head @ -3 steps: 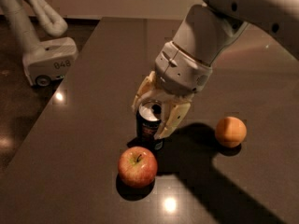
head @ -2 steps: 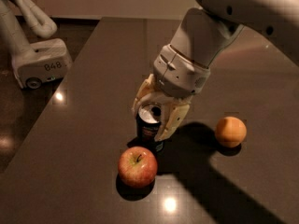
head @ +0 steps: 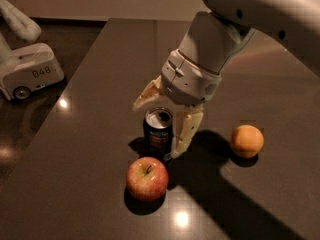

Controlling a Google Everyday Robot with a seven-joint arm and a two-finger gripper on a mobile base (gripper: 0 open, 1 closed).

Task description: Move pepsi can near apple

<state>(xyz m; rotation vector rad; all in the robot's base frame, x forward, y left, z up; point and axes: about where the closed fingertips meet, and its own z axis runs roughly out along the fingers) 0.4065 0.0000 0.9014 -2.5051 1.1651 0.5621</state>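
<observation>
- The can [head: 158, 134] is seen standing upright on the dark table [head: 85, 149], just behind the apple [head: 147, 178].
- The gripper [head: 157, 128] is held low over the can with its fingers spread to either side. One finger is raised clear of the can, so nothing is clamped.
- An orange [head: 246, 141] is set apart, beside the arm's shadow.

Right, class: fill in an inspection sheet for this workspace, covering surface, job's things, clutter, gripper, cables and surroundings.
Surface: dark glossy table, with light glints on it.
Job's things: pepsi can upright, close behind the apple; whether they touch cannot be told.
Clutter: orange fruit, right of both and apart from them.
Gripper: gripper reaches down from above, straddling the pepsi can.
Cables: nothing seen.
Surroundings: white wheeled machine on the floor left of the table.
</observation>
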